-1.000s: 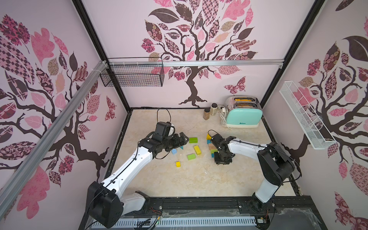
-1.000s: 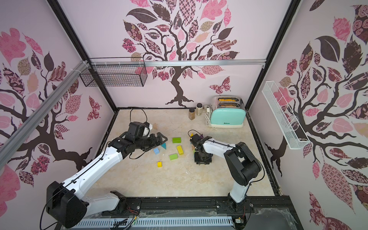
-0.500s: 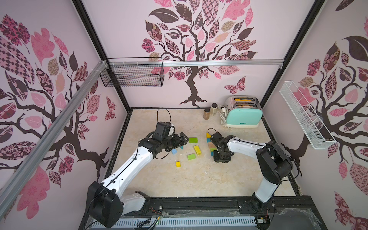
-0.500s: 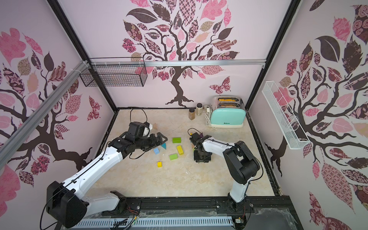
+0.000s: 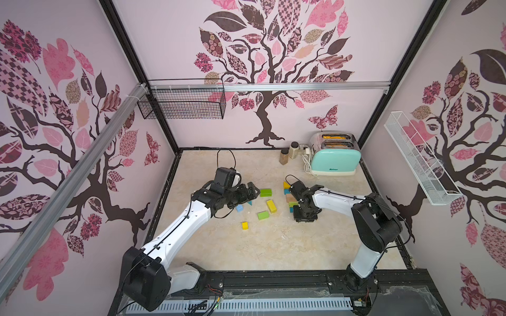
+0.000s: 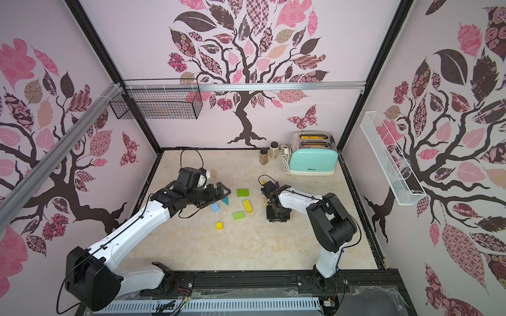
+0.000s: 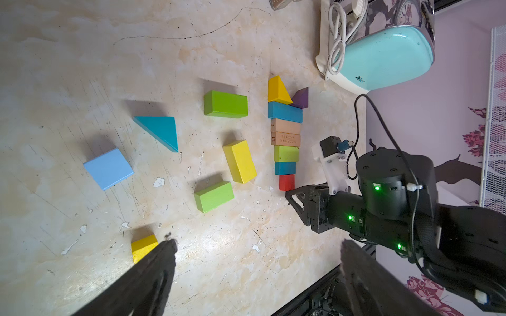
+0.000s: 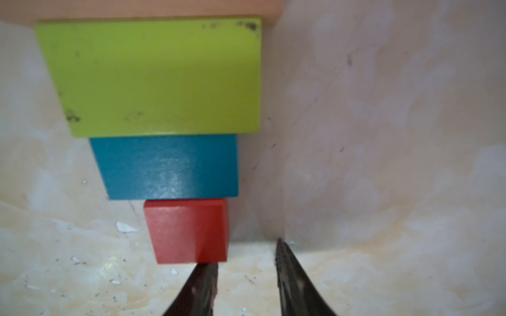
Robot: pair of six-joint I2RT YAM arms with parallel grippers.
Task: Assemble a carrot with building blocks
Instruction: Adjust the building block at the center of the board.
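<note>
Almost nothing changes in the last second. The right gripper [image 8: 243, 253] stays at the near end of the row of blocks. It shifts a little toward the back with its arm, and its jaws keep the same half-open gap. Nothing is between them. One fingertip [image 8: 206, 269] stands just at the near corner of the red cube [image 8: 189, 231]; whether it touches cannot be told. The left gripper [image 5: 253, 192] does not move: it hangs wide open and empty over the loose blocks on the left half of the table [image 5: 246, 246].

The row lies on the right half of the table, nearer than the toaster [image 5: 335, 160]. From far to near it has a yellow wedge [image 7: 277, 90] and a purple wedge [image 7: 301, 98], a blue bar [image 7: 284, 112], two tan blocks [image 7: 286, 126], a green block [image 8: 153, 76], a teal block [image 8: 167, 167] and the red cube. Each block touches the next, and the row gets narrower toward the near end. The loose blocks, among them a yellow bar [image 7: 240, 161] and a teal wedge [image 7: 161, 131], lie as before.

For the task this probably means that the carrot is nearly built. The red cube is already set down as the tip, and the right gripper seems only to straighten it. It must then draw back without pushing the row.
</note>
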